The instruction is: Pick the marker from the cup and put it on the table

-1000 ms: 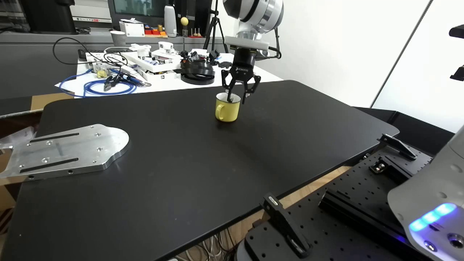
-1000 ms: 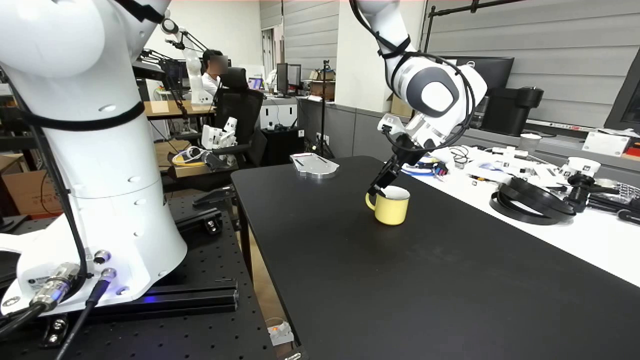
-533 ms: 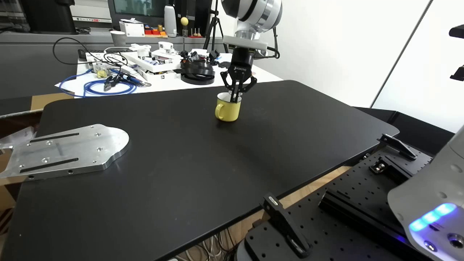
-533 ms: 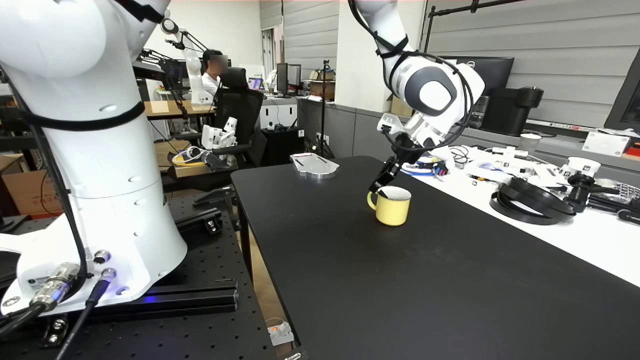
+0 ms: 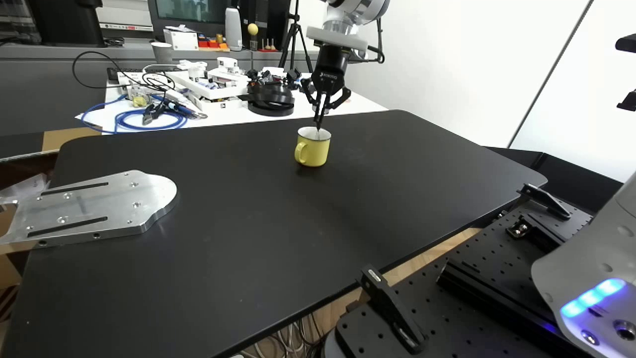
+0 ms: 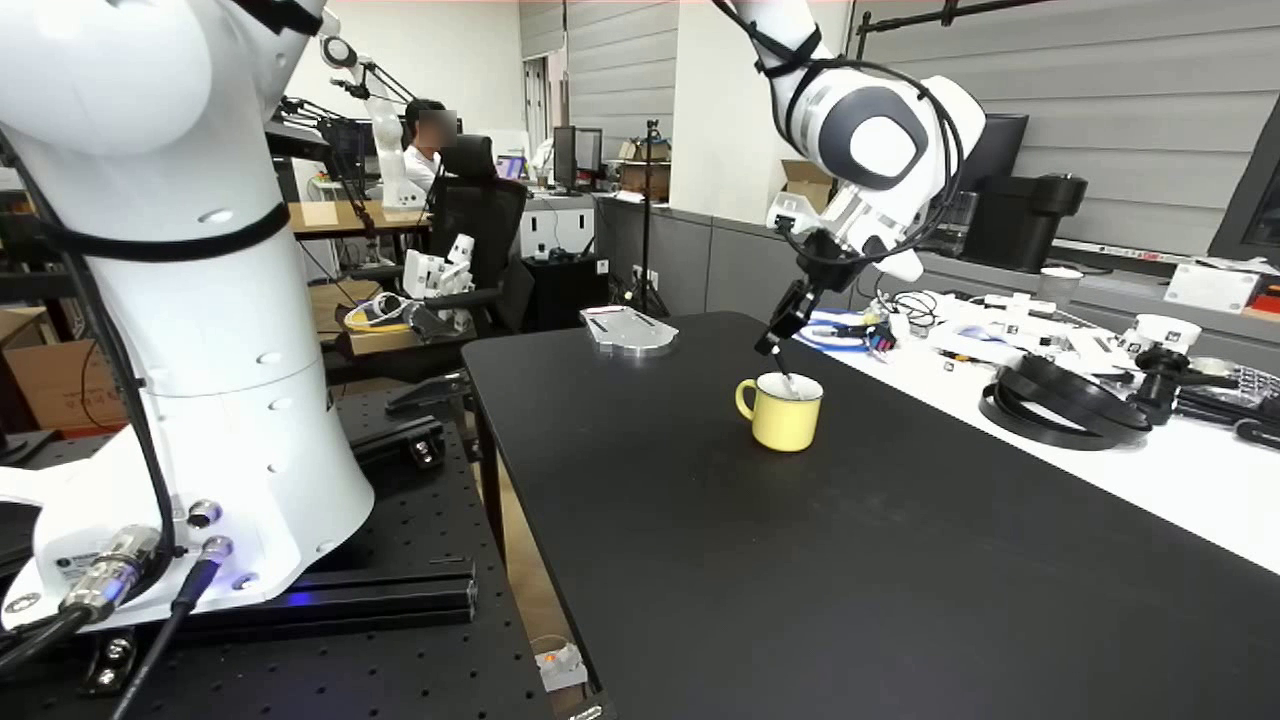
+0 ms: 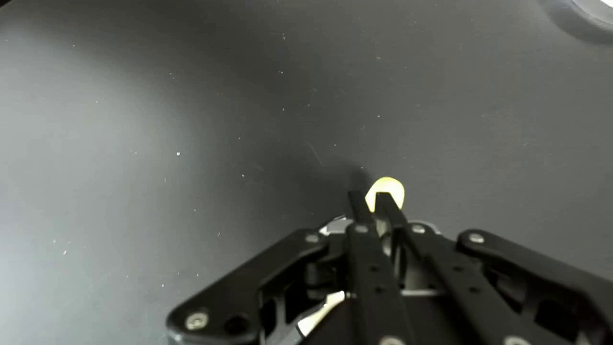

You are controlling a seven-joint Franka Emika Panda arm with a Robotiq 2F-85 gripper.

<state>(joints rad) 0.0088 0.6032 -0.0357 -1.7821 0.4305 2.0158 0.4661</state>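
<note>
Marker is up at the cup's mouth, right of centre in an exterior view. Its long axis runs pretty steep with a bit of a lean, top end tipped left of frame, bottom end pointing down into the cup. Can't tell if it touches the inside wall. Tool is clamped on the upper part. Arm drops in from the upper right, tool slanting down-left. Cup's upright on the tabletop.
</note>
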